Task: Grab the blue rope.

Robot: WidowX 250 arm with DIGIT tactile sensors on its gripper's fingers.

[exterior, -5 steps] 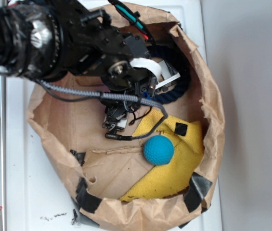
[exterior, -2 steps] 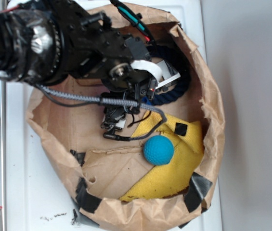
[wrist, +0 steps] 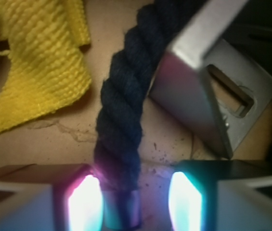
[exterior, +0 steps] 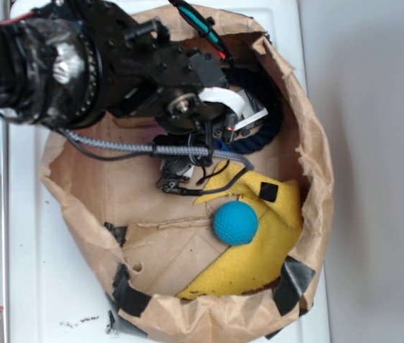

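Rope fills the wrist view: the blue rope (wrist: 121,120), dark navy and thickly twisted, runs down between my two glowing fingertips (wrist: 85,202), its shiny taped end lying nearer the left one. My jaws stand apart around that end; whether either pad touches the cord, I cannot tell. A grey metal block (wrist: 208,91) lies just right of the rope on the brown paper floor, and a fold of the yellow cloth (wrist: 39,72) lies to the left, clear of the cord.

From the exterior camera, my gripper (exterior: 223,128) hangs inside the torn brown paper bag (exterior: 316,171), which sits open on the white table (exterior: 30,286). The bag holds everything: the rope (exterior: 262,132) curving along the upper right wall, the yellow cloth (exterior: 273,243) spread over the lower right floor, and the teal ball (exterior: 235,223) resting on that cloth, well apart from the rope. A grey braided cable (exterior: 137,148) from my arm crosses the bag's middle.

Against the picture a second earlier, my arm has shifted slightly toward the rope, and the black wire loop that lay over the cloth's upper edge now sits higher, uncovering more yellow. Ball, cloth and bag lie as before.
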